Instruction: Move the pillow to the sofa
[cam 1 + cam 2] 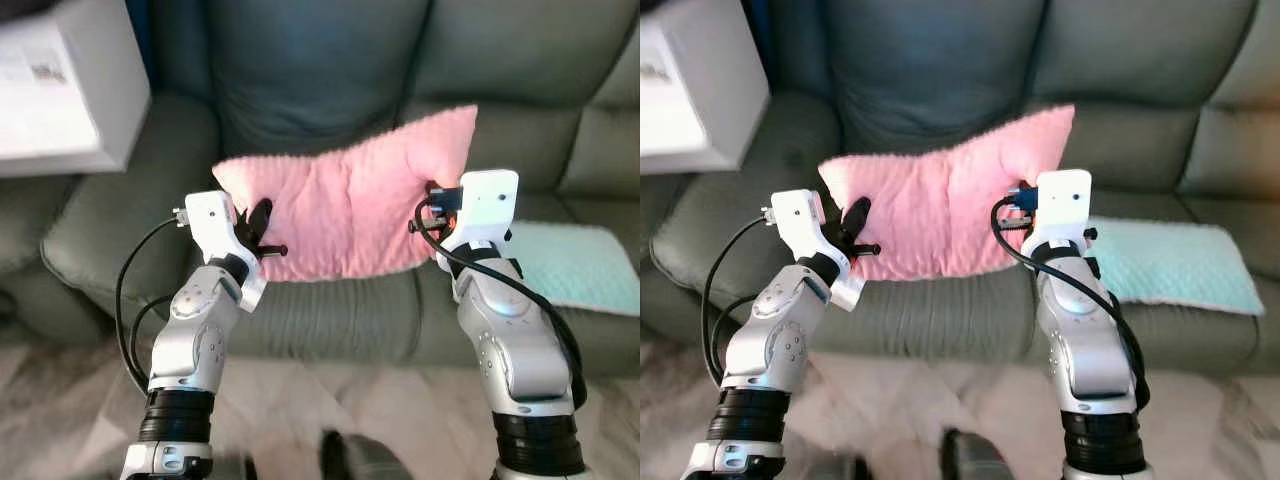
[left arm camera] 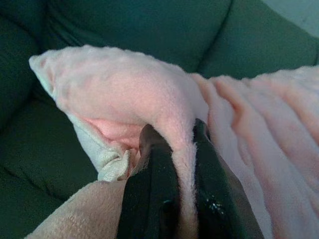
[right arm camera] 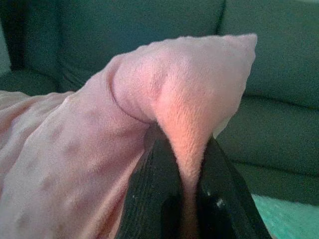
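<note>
The left tool is pinched tight on one side edge of the soft, fluffy pink pillow, and the left wrist view shows a fold of pink fuzz squeezed between its two black fingers. The right tool is clamped on the other side edge in the same way, with a bump of fabric bunched up above its fingers. The pillow hangs stretched between the two tools, up in the air just in front of the dark green leather sofa and above its seat cushion. It looks light and squishy, so it will sag and fold, not stay stiff. Holding it by both edges seems a good way to keep it from drooping, though a thin pinch of fuzz might slip out. On the sofa seat to the robot's right lies a flat, light blue-green mat, close to the pillow. A white box sits on the sofa's left arm. The middle seat under the pillow looks free, so nothing seems to block the way down.
</note>
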Available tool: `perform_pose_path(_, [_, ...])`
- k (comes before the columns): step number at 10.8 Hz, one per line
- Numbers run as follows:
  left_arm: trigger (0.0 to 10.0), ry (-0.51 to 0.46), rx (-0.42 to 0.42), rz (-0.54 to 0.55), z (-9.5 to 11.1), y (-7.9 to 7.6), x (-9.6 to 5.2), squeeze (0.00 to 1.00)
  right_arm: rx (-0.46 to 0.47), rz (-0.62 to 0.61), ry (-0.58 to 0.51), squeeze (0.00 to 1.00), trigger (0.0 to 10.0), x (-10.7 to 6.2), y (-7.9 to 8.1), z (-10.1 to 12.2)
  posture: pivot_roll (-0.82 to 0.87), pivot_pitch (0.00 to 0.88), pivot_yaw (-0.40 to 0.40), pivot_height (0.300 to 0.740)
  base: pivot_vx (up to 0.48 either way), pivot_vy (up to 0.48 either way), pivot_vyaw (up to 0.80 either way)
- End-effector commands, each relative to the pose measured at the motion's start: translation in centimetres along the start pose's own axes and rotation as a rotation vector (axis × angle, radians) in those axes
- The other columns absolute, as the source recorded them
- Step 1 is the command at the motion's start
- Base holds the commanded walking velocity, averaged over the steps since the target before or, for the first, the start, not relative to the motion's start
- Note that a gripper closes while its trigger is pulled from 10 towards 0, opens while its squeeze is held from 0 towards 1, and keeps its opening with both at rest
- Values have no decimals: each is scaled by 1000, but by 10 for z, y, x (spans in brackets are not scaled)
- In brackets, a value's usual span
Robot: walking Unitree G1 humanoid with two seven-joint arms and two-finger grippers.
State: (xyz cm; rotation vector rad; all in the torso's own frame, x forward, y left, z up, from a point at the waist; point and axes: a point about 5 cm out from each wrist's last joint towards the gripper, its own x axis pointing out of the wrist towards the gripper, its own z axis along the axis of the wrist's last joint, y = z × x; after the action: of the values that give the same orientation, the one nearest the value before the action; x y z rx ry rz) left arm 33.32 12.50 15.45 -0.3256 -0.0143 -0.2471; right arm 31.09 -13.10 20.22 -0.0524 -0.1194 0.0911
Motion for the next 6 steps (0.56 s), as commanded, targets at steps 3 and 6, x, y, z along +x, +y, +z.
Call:
perform_pose_path(3, [10000, -12, 8, -20, 1, -3, -1, 0, -2, 18, -12, 0, 10000, -1, 2, 3, -146, 211, -60, 740, 447, 0, 0])
perform_pose_path(6, [10000, 0, 5, -27, -1, -4, -1, 0, -1, 24, -8, 0, 10000, -2, 3, 2, -146, 210, -60, 740, 398, 0, 0])
